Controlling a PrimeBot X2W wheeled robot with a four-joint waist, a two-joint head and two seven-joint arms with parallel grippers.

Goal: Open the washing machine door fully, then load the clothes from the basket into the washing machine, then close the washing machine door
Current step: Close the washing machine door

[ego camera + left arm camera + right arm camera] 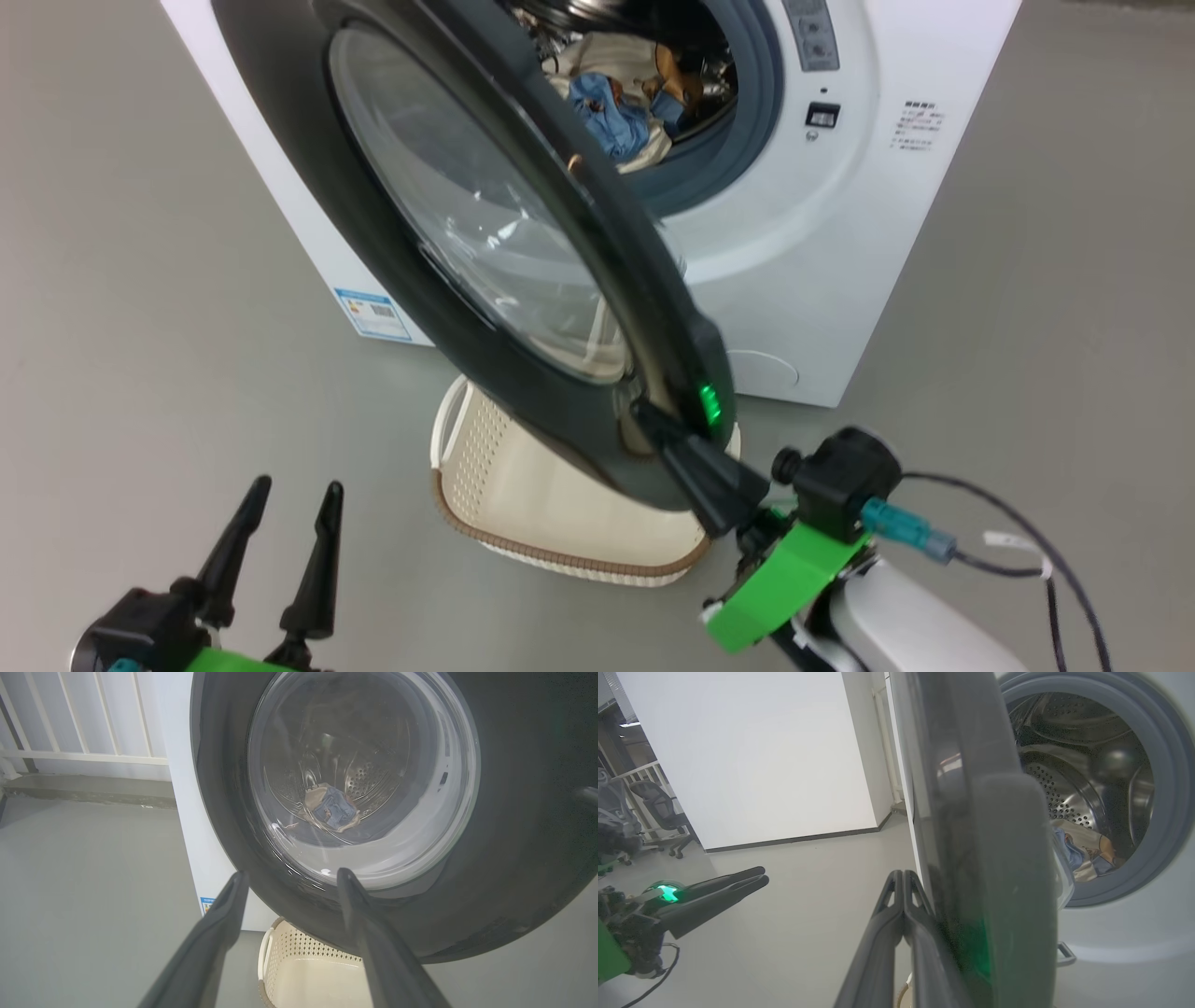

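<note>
No legible text — blue label sticker (373, 315) and small print (918, 126) on washing machine (840, 280) too blurred.

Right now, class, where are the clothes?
The clothes lie inside the washing machine, top centre of the head view, behind the half-open washing machine door.

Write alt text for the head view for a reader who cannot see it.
The right gripper, fingers shut, touches the lower edge of the half-open washing machine door. Clothes lie in the drum; the basket sits on the floor below; the left gripper is open.
</note>
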